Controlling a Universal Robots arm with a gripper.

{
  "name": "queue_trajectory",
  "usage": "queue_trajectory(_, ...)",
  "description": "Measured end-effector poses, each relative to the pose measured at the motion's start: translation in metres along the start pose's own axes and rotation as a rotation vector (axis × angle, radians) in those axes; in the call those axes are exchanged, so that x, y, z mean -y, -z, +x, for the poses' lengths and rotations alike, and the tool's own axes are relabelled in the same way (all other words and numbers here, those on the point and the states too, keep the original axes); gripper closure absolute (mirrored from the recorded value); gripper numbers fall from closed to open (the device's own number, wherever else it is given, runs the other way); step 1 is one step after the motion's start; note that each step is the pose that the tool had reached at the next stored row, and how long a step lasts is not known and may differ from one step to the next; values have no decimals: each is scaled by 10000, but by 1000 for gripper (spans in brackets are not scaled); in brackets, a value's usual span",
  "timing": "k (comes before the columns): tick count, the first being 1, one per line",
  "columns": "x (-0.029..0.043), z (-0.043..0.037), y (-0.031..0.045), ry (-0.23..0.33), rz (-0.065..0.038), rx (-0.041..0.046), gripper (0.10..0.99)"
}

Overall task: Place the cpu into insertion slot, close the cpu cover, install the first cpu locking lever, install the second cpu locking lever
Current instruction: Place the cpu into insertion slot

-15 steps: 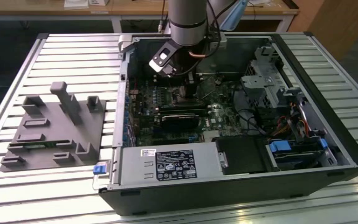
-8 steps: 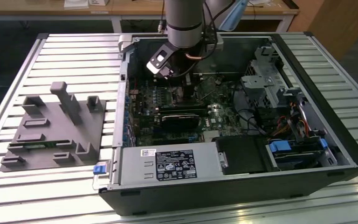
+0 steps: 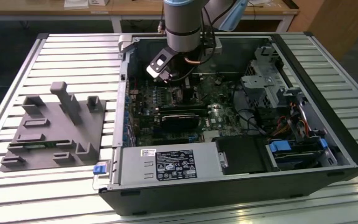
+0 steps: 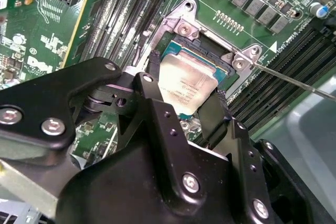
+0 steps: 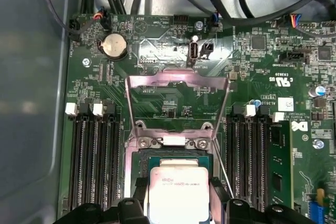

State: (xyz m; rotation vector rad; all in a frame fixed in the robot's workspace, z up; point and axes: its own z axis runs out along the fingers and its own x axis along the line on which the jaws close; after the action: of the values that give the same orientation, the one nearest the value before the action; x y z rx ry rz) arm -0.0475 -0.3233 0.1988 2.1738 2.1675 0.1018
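Evidently the cpu was clamped by two opposite edges between the fingers of the gripper, closed to the chip's width, so that it could be presented squarely just over the insertion slot. The cpu cover was seen swung upright beyond the slot, whereby the opening was exposed for seating.

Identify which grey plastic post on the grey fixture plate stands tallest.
The block-topped grey plastic post near the plate's middle; neighbouring posts are clearly shorter.
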Motion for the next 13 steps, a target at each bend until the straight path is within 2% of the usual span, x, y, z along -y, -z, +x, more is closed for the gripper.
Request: queue_trajectory(13,10,24,-60,0,-4,1,545)
